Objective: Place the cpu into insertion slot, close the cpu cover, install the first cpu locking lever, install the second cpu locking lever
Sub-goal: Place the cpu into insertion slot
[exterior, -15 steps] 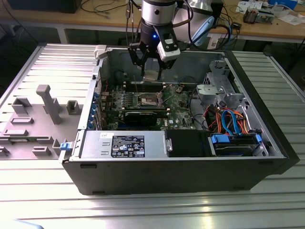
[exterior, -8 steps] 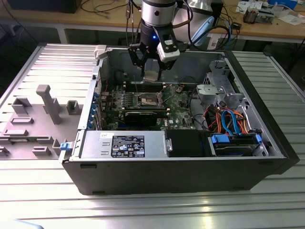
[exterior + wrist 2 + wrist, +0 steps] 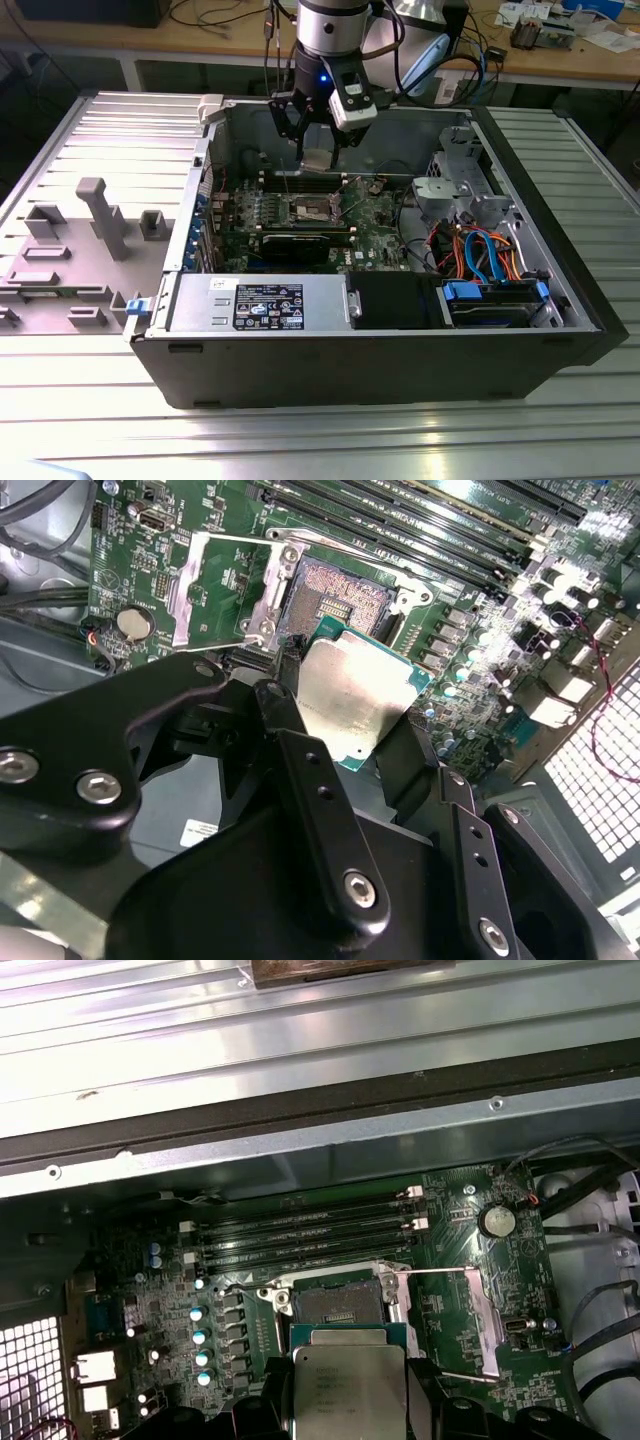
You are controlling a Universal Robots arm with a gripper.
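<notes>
Your gripper (image 3: 350, 715) pinches the cpu (image 3: 355, 690) by its edges, clear of the board in both wrist views. Past it the insertion slot (image 3: 340, 590) lies bare, contacts showing, with the cpu cover (image 3: 225, 590) swung open beside it. Farther on run the memory slots (image 3: 310, 1230). In the exterior view this sits upper centre, inside the open case (image 3: 400, 370).

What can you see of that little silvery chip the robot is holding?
The chip is a flat square with a dull silvery metal top and a thin green rim. The gripper clamps it by two opposite sides and holds it in the air, close to the uncovered socket but not yet in it. Nothing else appears to touch it.
</notes>
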